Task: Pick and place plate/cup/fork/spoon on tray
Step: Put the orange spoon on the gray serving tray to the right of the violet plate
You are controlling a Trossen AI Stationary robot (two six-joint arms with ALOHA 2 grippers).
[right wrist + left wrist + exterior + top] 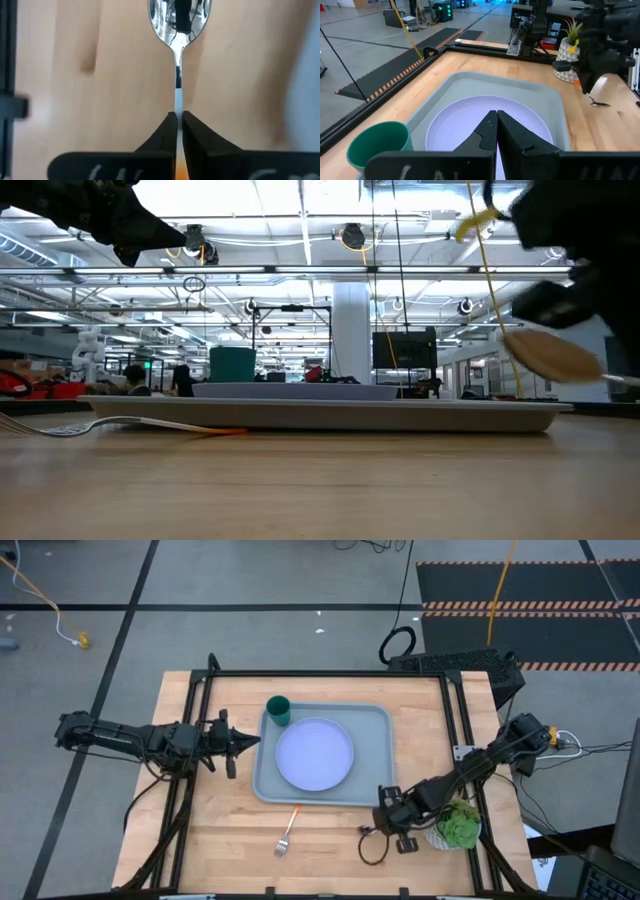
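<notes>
The grey-blue tray (370, 720) lies mid-table. On it are the lavender plate (314, 754) and, in its far left corner, the green cup (278, 710). The fork (288, 832) lies flat on the wood near the tray's near edge, and it also shows in the low view (60, 425). My right gripper (385, 815) is just off the tray's near right corner, shut on the spoon (179, 20). My left gripper (250, 743) is shut and empty at the tray's left rim, and its wrist view looks over the cup (377, 145) and the plate (460, 120). My right gripper pinches the spoon's handle (178, 107) between its two fingertips, where the metal neck meets the orange grip. The spoon lies across the fingers and sticks out to the side of them, bowl foremost. The fingers slant down toward the table. The spoon's bowl (550, 352) shows above the table top.
A white pot with a green plant (458, 825) stands at the table's near right, close behind my right gripper. A black frame runs along the table's left, far and right edges. Bare wood lies near the fork and along the near edge.
</notes>
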